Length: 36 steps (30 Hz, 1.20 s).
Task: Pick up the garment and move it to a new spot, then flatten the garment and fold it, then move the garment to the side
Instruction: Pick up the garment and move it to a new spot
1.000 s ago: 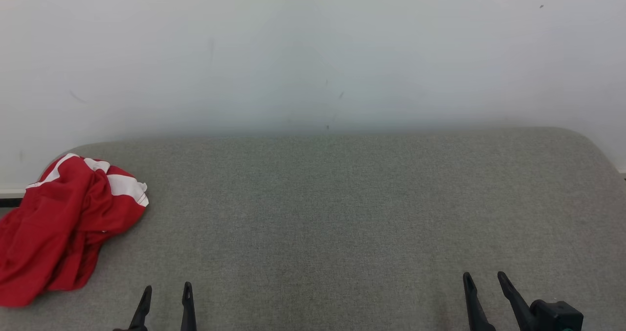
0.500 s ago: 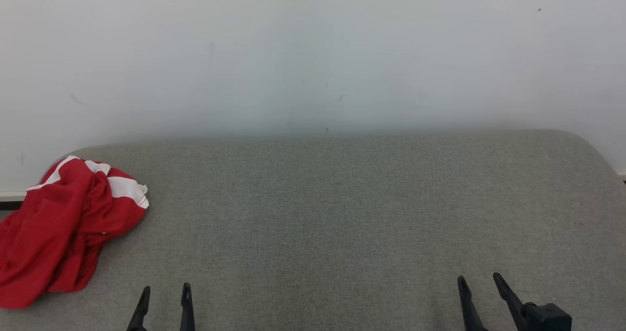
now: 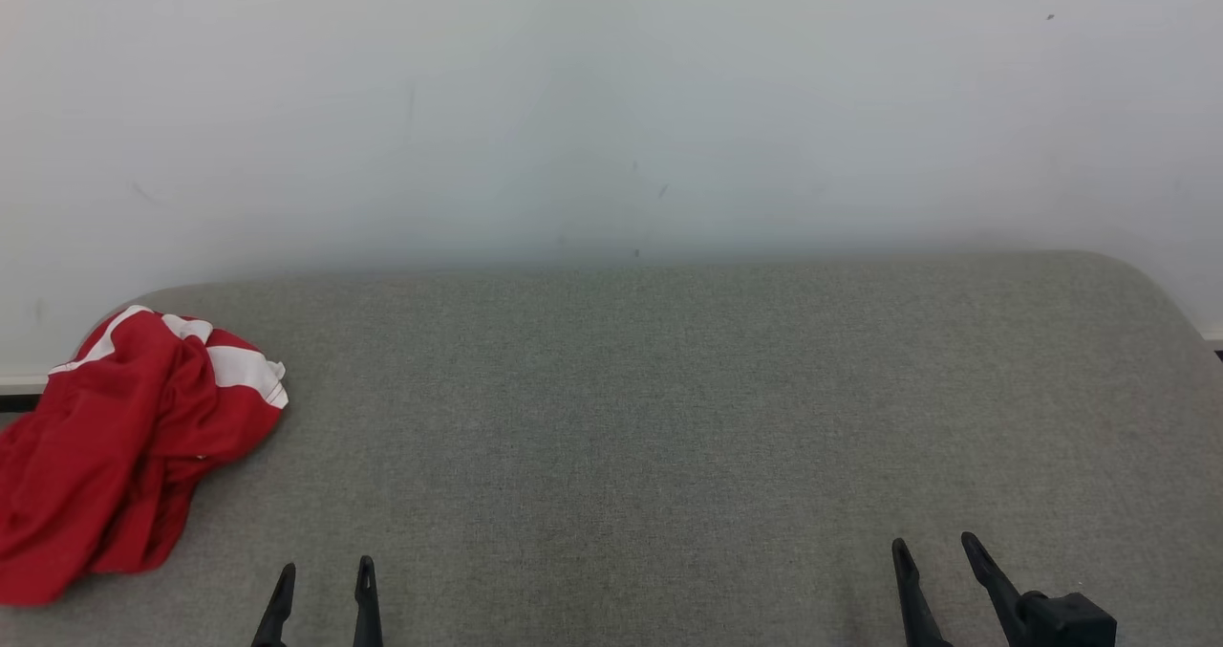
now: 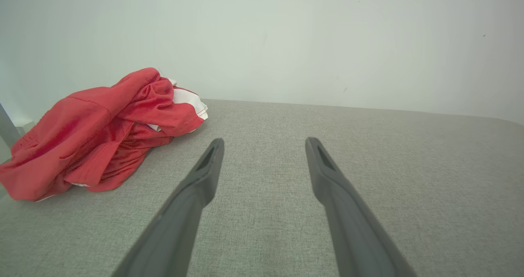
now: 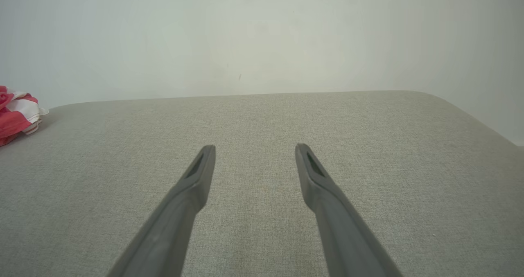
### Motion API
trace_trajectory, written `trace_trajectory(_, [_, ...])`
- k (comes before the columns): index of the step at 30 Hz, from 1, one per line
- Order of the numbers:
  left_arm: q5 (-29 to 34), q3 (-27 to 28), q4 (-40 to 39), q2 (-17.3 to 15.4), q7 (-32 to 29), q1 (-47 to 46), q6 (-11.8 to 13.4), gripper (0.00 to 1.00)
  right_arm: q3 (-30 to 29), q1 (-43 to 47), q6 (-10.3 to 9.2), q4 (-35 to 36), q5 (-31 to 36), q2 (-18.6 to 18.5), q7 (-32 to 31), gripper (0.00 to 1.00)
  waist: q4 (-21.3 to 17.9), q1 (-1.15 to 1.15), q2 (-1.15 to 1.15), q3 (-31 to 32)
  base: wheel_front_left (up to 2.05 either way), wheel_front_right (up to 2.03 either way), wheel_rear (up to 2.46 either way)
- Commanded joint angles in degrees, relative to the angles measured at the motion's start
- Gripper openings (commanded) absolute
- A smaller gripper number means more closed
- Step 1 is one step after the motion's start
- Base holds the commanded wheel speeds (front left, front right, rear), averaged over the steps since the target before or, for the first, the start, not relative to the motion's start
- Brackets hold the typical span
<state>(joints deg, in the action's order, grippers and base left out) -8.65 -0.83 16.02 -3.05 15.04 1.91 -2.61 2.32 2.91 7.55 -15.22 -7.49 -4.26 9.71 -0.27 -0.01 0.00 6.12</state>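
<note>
your red and white garment (image 3: 124,446) lies crumpled at the far left edge of the grey padded table (image 3: 669,418). your left gripper (image 3: 325,572) and right gripper (image 3: 934,547) hover with fingers spread, holding nothing, well apart from it.

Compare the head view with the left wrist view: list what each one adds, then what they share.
Head view adds: the open right end effector, low at right, and the rounded right corner of the grey fabric surface. Left wrist view adds: a low side look at how the crumpled red-and-white cloth garment heaps up. Shared: that garment at left, untouched, the open left end effector, the plain white wall.
</note>
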Motion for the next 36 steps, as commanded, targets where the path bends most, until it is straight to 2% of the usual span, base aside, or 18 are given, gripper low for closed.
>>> trace_trajectory(1, [0.3, 0.0, 0.1, 0.2, 0.2, 0.3, -0.1, 1.00, 0.0, 0.5, -0.12, 0.0, -0.4, 0.0, 0.4, 1.00, 0.0, 0.01, 0.00, 0.0, 0.00, 0.00, 0.00])
trace_trajectory(8, [0.6, -0.4, 0.3, 0.2, 0.2, 0.6, 0.0, 1.00, -0.4, 1.1, -0.12, 0.1, -0.5, 0.1, 0.4, 1.00, 1.5, 0.01, 0.00, 0.2, 0.00, 0.00, 0.00])
trace_trajectory(11, [0.7, -0.4, 0.3, 0.2, 0.2, 0.9, 0.3, 1.00, -0.3, 1.3, -0.12, 0.0, -0.7, 0.2, 0.4, 1.00, 3.4, 0.01, 0.00, 0.5, 0.00, 0.00, 0.00])
trace_trajectory(29, [2.4, 2.4, 1.0, -0.9, 0.2, 2.3, 0.0, 1.00, 1.1, 1.6, -0.12, -1.9, -1.8, 1.2, 2.1, 1.00, 21.1, 0.01, 0.00, 2.2, 0.00, 0.00, 0.00])
trace_trajectory(36, [2.1, 4.3, -0.1, -1.0, 0.2, 2.6, 0.8, 1.00, 3.2, -0.7, -0.12, -2.9, -1.6, 1.3, 2.4, 1.00, 24.6, 0.01, 0.00, 1.1, 0.00, 0.00, 0.00])
